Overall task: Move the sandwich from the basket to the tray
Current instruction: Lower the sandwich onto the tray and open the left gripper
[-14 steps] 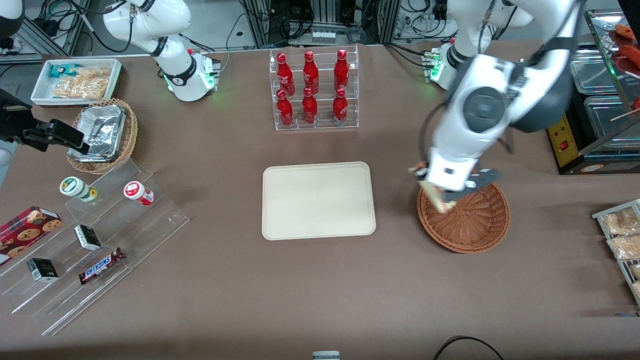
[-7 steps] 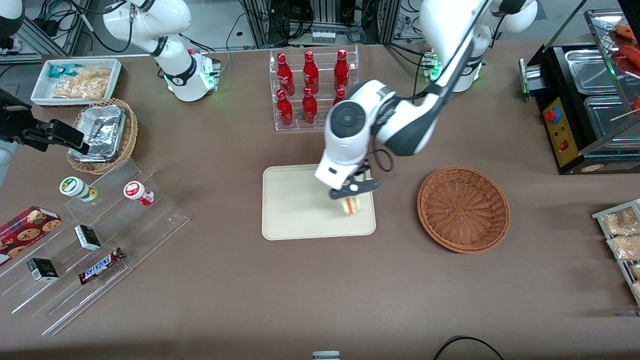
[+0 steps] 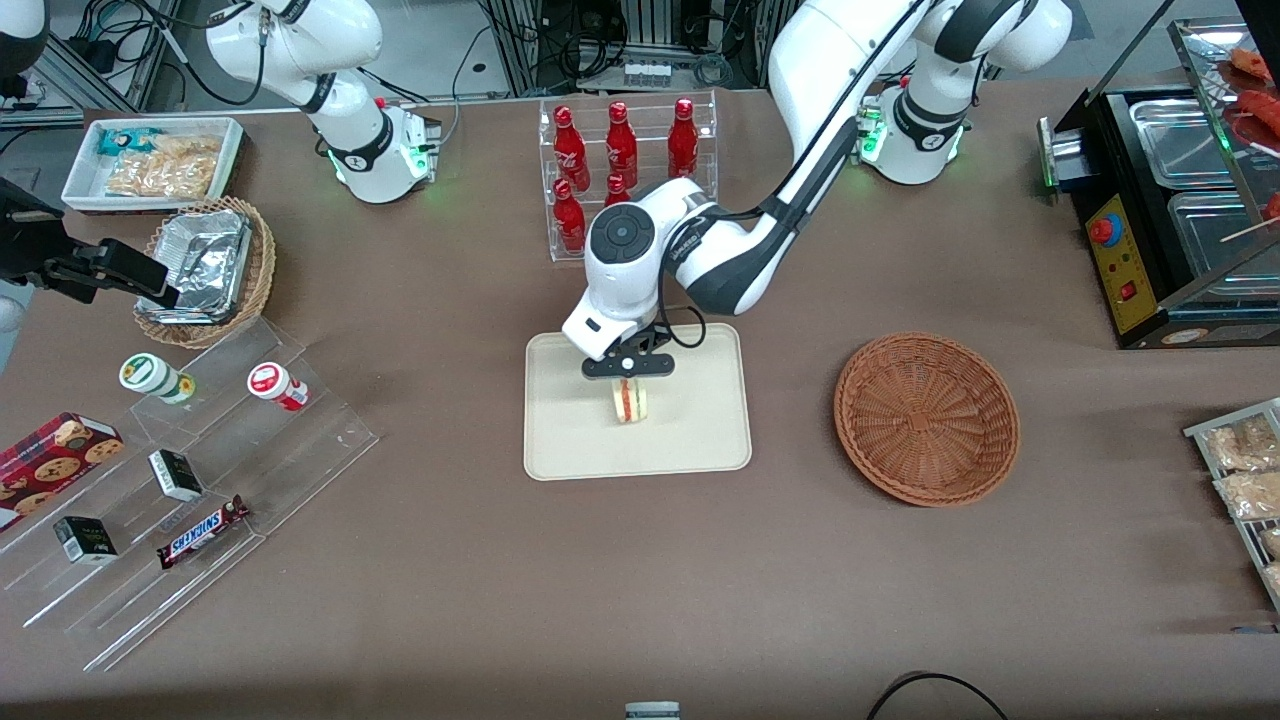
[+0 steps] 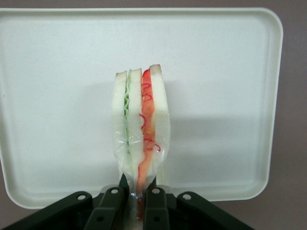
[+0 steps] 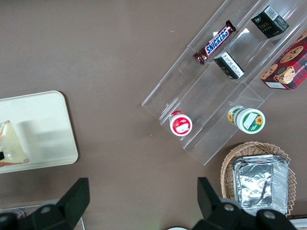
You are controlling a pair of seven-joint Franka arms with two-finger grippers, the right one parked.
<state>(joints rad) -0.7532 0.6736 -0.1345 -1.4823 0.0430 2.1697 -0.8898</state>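
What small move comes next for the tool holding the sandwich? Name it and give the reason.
Probably lower a little, then open. The tool is shut on the sandwich, which hangs upright over the middle of the tray. The basket is already empty, so only the set-down remains; whether the sandwich touches the tray yet is unclear.

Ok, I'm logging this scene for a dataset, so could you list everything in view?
sandwich: 1, white with red and green filling, held over the tray
tray: 1, cream, table centre
basket: 1, reddish-brown, toward the working arm's end
bottles: 6, red, in clear rack
foil container: 1, silver, in tan basket
snack bin: 1, white
Snickers bar: 1, on clear stand
gripper: 1, black, shut on the sandwich above the tray
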